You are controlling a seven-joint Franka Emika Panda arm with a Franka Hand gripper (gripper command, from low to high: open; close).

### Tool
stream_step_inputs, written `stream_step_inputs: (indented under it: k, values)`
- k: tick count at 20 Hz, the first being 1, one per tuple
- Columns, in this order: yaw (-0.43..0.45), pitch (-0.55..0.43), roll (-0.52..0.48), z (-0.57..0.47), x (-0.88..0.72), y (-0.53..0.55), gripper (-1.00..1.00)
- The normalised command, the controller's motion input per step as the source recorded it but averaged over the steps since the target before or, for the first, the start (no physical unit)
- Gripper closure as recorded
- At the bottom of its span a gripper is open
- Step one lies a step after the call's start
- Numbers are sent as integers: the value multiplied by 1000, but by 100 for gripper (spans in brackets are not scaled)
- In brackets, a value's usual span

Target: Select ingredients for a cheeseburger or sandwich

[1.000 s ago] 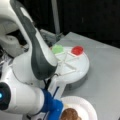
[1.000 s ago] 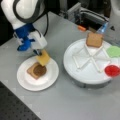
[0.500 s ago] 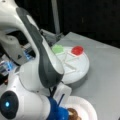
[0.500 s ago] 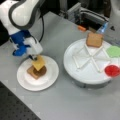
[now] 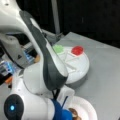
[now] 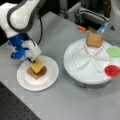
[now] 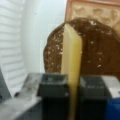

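Observation:
My gripper (image 6: 33, 60) is shut on a yellow cheese square (image 6: 37, 65), holding it tilted just over the sandwich stack on the white plate (image 6: 50, 80). That stack is a dark brown patty (image 6: 41, 73) on a tan bread slice (image 6: 30, 72). In the wrist view the cheese (image 7: 72, 55) stands edge-on between the two dark fingers (image 7: 52, 87), with the patty (image 7: 97, 55) and bread (image 7: 95, 11) right behind it. A second bread slice (image 6: 94, 39) lies on the divided tray (image 6: 85, 75). In a front view the arm hides most of the stack (image 5: 73, 113).
The round white divided tray (image 5: 80, 72) also carries a green piece (image 6: 113, 51) and a red piece (image 6: 111, 70); both show in both front views, green (image 5: 58, 48) and red (image 5: 77, 50). Dark equipment stands behind the tray (image 6: 92, 17). The plate (image 5: 86, 108) sits close to the tray.
The gripper has come down with the cheese from above the plate to just over the patty. Since half a second ago it has moved a little across and down.

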Motion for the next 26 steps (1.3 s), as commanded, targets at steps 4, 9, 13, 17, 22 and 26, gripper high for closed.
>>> stream_step_inputs:
  k: [4,9,13,17,22,26]
  values:
    - [234,61,38,-28,317,-203,100]
    - [231,57,34,2,324,-248,100]
    - [249,60,23,32,286,-284,100]
    - [268,58,20,14,251,-293,100]
    - [261,59,22,-5,232,-260,100]
    - [249,59,33,-21,218,-240,100]
